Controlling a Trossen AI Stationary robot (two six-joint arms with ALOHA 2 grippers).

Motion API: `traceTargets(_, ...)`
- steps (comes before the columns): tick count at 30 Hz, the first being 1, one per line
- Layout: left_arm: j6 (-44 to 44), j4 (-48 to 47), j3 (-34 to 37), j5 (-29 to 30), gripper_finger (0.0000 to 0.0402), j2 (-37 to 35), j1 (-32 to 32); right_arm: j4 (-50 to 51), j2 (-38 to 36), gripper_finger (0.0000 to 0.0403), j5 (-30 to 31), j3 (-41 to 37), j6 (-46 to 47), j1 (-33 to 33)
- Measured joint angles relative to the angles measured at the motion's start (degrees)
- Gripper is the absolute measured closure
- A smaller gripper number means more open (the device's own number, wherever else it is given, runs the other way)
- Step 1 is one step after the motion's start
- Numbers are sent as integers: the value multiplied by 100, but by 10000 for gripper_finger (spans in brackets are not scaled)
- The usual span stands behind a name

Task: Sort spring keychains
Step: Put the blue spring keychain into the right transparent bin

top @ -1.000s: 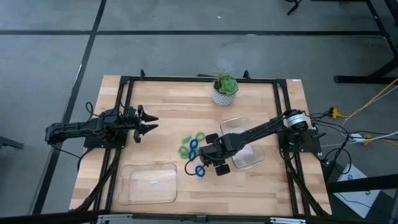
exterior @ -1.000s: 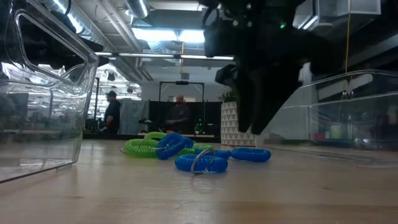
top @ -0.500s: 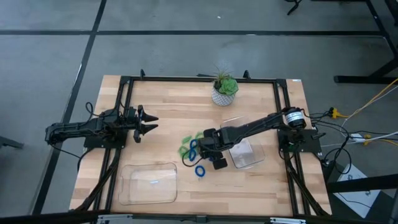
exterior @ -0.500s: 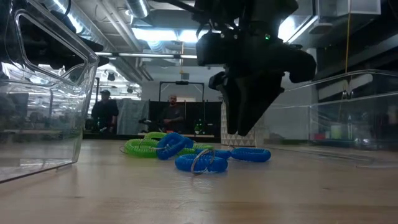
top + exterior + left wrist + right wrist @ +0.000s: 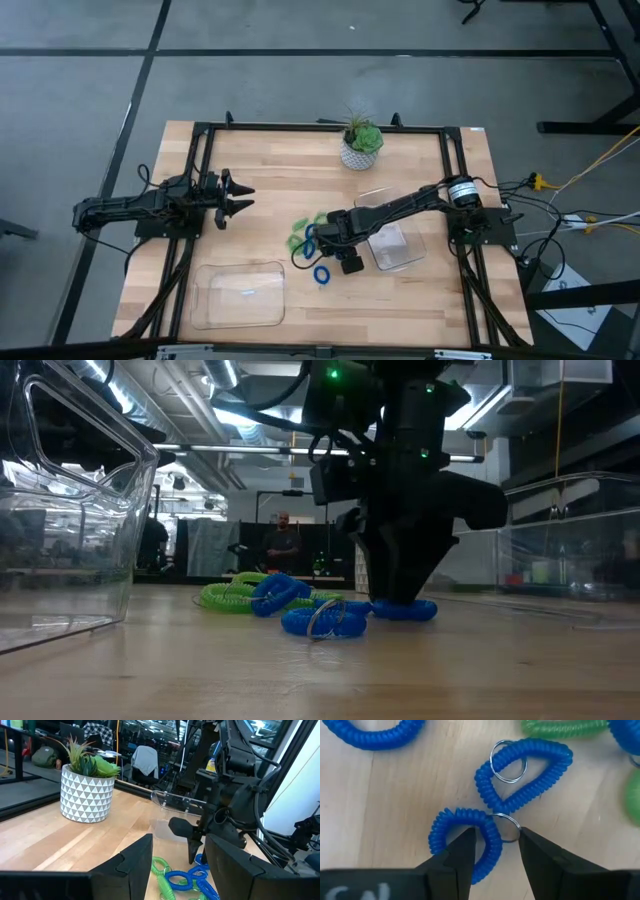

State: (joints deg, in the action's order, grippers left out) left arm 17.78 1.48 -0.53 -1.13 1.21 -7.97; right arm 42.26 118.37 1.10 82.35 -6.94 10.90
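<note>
Right wrist view: blue keychain (image 5: pixel 465 837) bears no lettering.

No readable text, labels or numbers in any view. Pale marks at the right wrist view's 7 o'clock edge are cut off, illegible.

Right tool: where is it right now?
High view: the right tool is low at table centre over the blue keychains, left of the small tray; one coil sits between its open fingers.
</note>
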Motion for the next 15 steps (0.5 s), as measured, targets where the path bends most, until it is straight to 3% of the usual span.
traceTargets(8, 0, 0, 1, 1, 224, 0, 0, -4, 93, 262, -265, 4, -40, -9)
traceTargets(15, -1, 0, 1, 0, 224, 0, 0, -39, 85, 347, -304, -2, -86, -138)
